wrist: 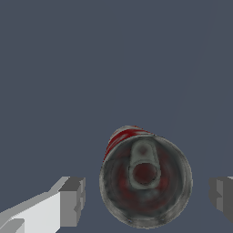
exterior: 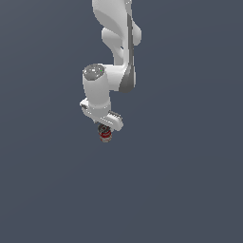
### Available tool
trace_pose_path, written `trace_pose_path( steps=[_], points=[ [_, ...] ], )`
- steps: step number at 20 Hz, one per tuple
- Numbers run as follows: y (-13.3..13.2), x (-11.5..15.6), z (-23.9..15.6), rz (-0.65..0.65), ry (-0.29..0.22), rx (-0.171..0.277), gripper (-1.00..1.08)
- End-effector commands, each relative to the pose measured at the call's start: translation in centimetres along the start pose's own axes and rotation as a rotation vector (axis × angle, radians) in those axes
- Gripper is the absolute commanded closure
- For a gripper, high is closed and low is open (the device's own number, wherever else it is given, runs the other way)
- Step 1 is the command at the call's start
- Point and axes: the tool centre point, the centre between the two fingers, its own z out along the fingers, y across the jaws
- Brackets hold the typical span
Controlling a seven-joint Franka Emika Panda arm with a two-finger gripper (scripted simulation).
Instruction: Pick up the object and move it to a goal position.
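The object (exterior: 105,135) is a tiny can with a red band and a dark top, right under the white gripper (exterior: 106,127) in the exterior view. In the wrist view I look down on the can's (wrist: 144,175) dark grey top with its pull tab, the red side showing at one edge. My gripper (wrist: 146,199) straddles the can. One grey fingertip (wrist: 73,200) stands on one side and the other fingertip (wrist: 222,196) on the opposite side, each with a small gap to the can. The jaws are open and touch nothing.
The can rests on a plain dark blue-grey surface (exterior: 190,190) that fills both views. The white arm (exterior: 118,42) rises from the gripper toward the top of the exterior view. No other objects or goal marker show.
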Motion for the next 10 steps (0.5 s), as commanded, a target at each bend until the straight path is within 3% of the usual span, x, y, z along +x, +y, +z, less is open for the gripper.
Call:
trace_pose_path(
  steps=[1, 10],
  points=[
    [0.1, -0.1, 1.1, 0.001, -0.001, -0.001, -0.92],
    [0.1, 0.0, 4.0, 0.005, -0.001, -0.001, -0.92]
  ],
)
